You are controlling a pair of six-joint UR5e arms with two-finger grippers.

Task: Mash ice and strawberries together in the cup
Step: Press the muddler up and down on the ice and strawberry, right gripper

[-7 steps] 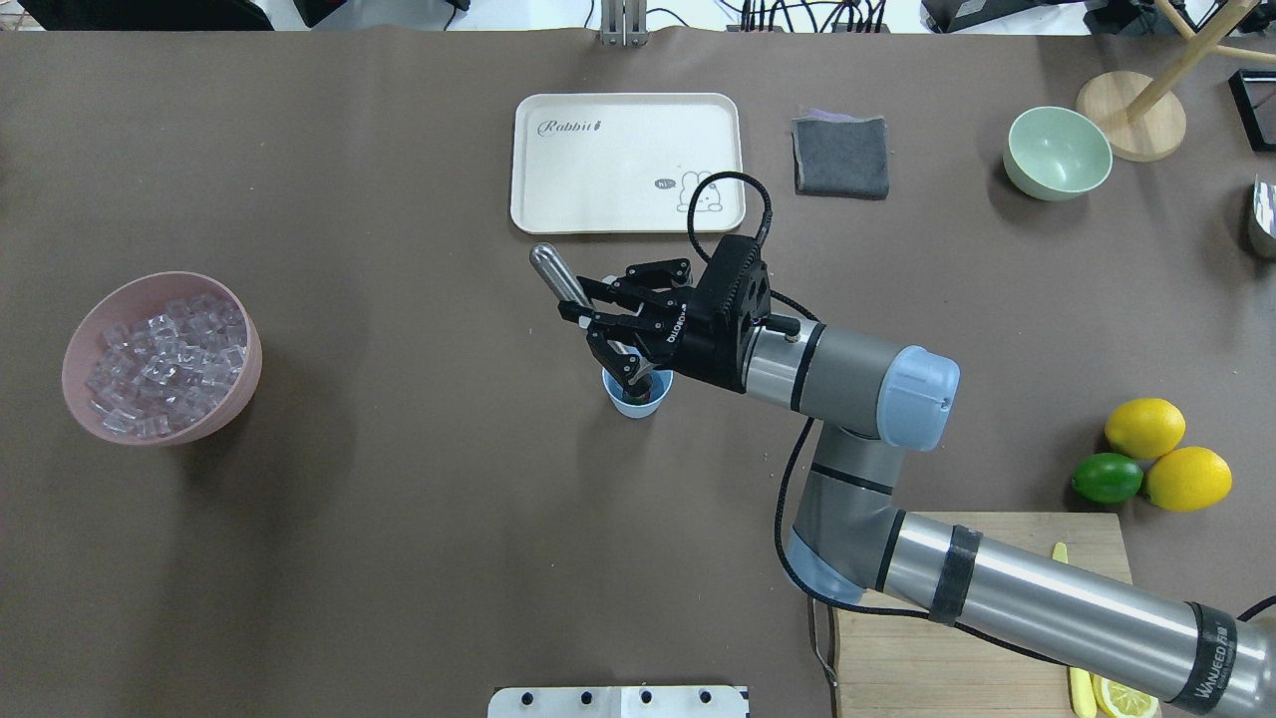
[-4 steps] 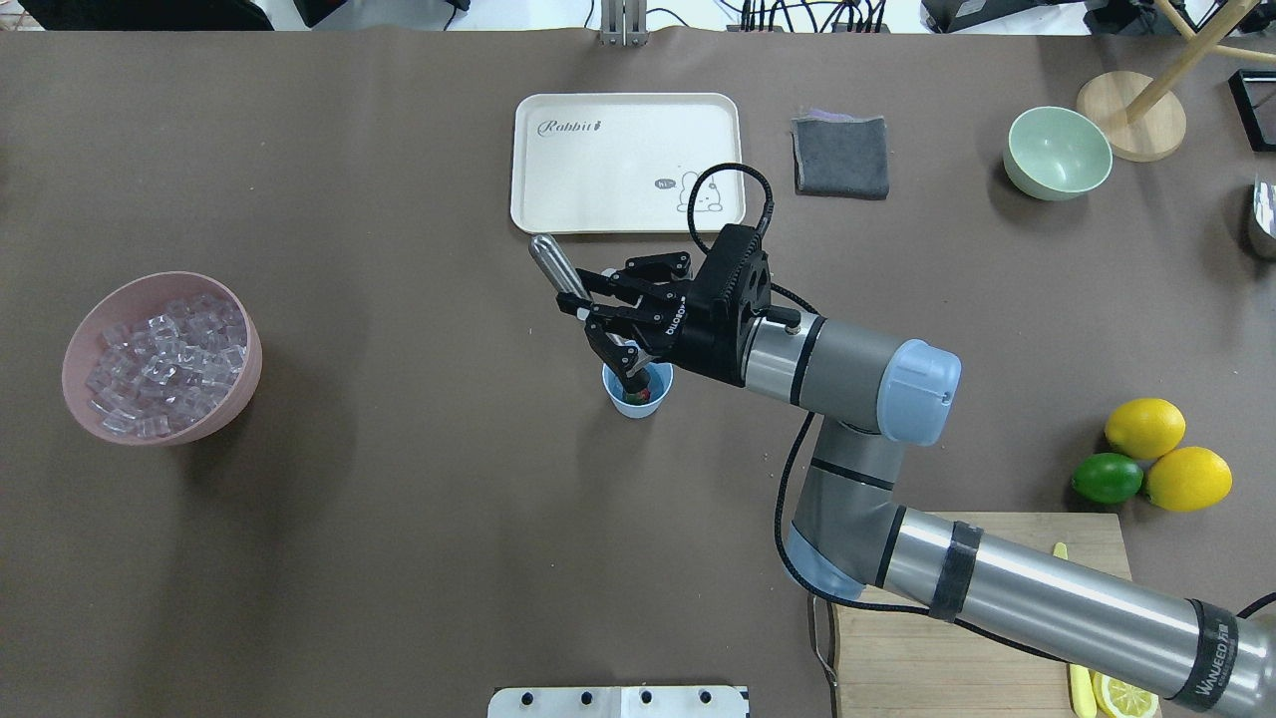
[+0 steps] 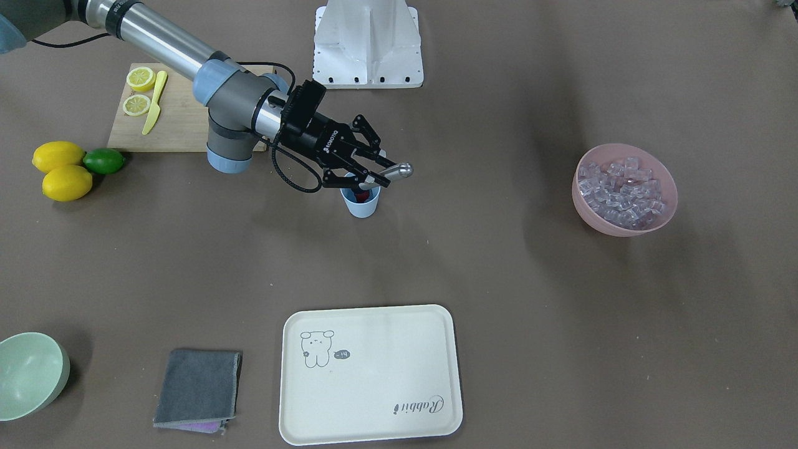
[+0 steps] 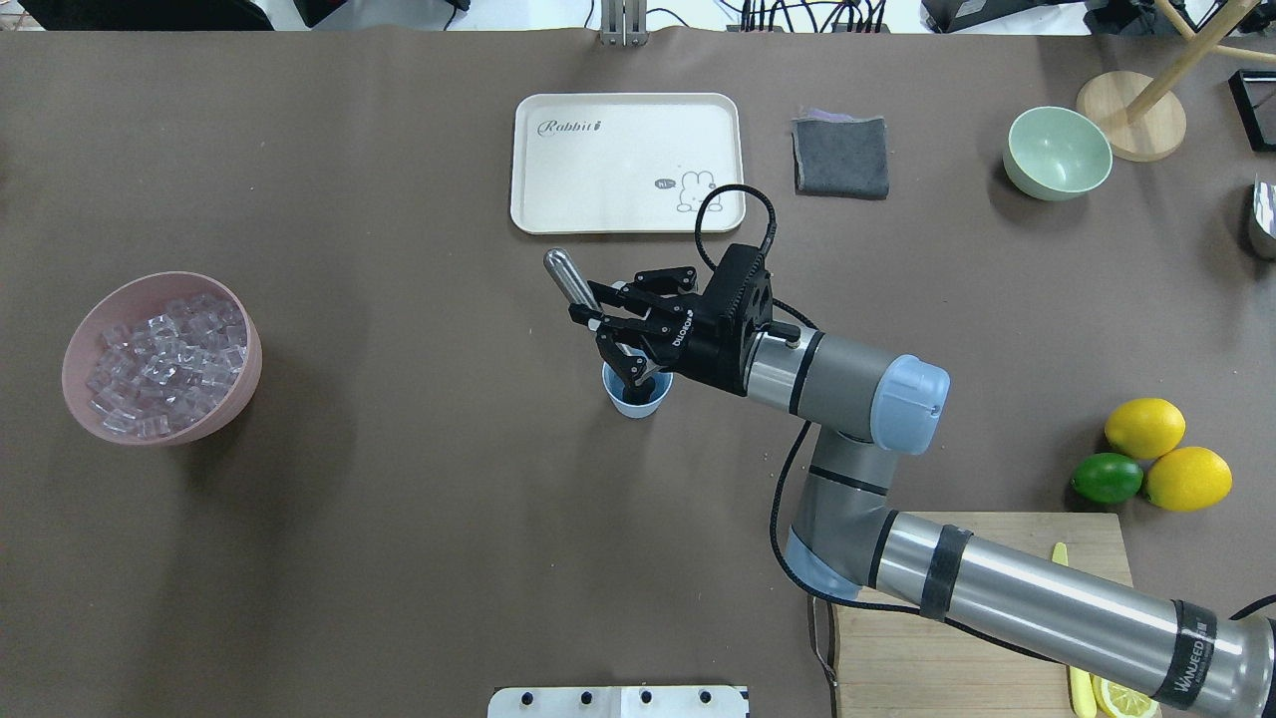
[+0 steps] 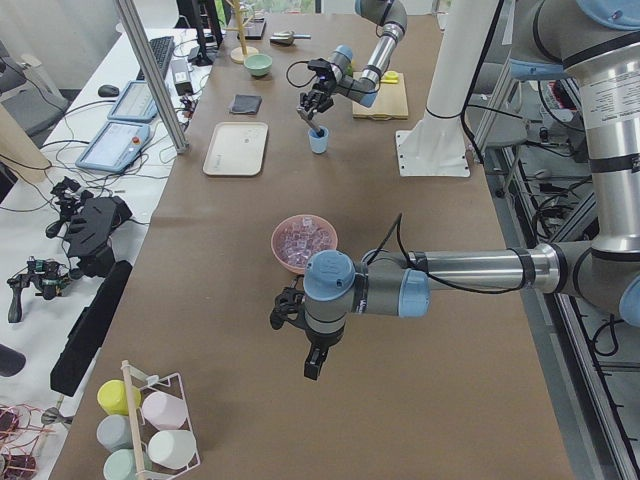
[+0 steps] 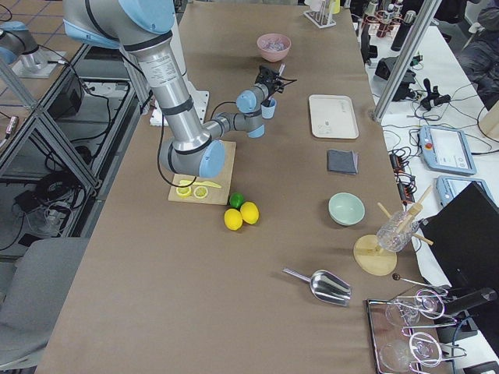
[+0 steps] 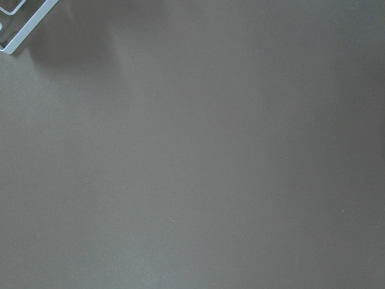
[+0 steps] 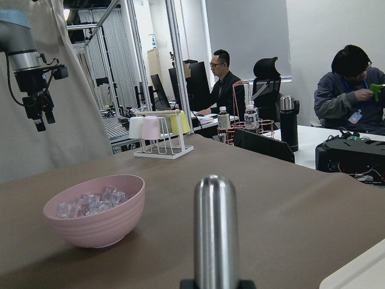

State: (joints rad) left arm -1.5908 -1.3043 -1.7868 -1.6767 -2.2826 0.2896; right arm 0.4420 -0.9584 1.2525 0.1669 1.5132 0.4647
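Grips a muddler [image 4: 561,271] in the rt claw [image 4: 603,334], pinched down narrow on the mid-shaft w/ black fingers either side. Smooth round steel rod, domed shiny top, tilted: top end up and away from the robot, low end sunk in the mouth of the cup [image 4: 638,401]. Small light blue plastic tumbler, tapered, no handle, upright on the brown bench [image 4: 399,519] near its middle, just under the claw. Shows a red bit of the strawberry [image 3: 362,197] inside the cup in the front view; from overhead, hidden by rod and fingers. As for the ice [image 4: 164,357]: small clear glassy cubes heaped in a round pink bowl [image 4: 251,371], well apart from the cup toward the robot's left; can't tell whether any lies in the cup. Reaches in w/ the rt arm from the bench's near rt corner, silver forearm sloping to a bent elbow, wrist approx level, claw aimed sideways toward the robot's left and tipped a little down. Hangs the left claw [image 5: 313,362] pointing down over bare bench at the robot's left end; too small to tell how far open. Flat cream tray [image 4: 628,165] w/ rounded corners beyond the cup, apart from it.
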